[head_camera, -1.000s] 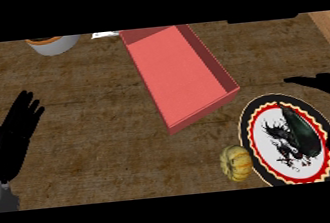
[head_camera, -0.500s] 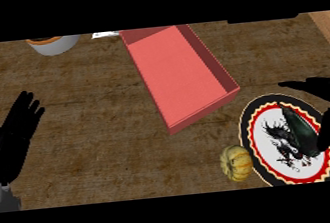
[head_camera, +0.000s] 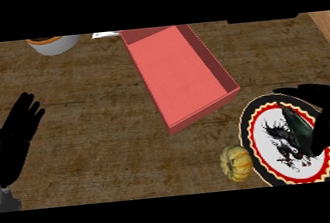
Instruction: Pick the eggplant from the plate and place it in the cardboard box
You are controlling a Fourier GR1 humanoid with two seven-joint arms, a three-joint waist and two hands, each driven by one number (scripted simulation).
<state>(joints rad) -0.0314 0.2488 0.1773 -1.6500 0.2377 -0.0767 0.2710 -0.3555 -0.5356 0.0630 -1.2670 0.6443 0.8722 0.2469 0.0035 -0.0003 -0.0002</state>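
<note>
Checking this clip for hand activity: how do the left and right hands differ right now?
The left hand rests open over bare counter at the view's left, fingers straight and touching nothing. The right hand is over the plate at the right, fingers still open at the dark eggplant. Both are black, on grey forearms.

box (head_camera: 183,76) open above | counter (head_camera: 104,139) between box and plate (head_camera: 254,125) bare; squash (head_camera: 237,161) beside plate

My hands: two, left (head_camera: 12,143), right (head_camera: 324,113)
Plate (head_camera: 262,124): one
Red box (head_camera: 183,74): one
Small squash (head_camera: 237,162): one
Bowl (head_camera: 54,44): one
</note>
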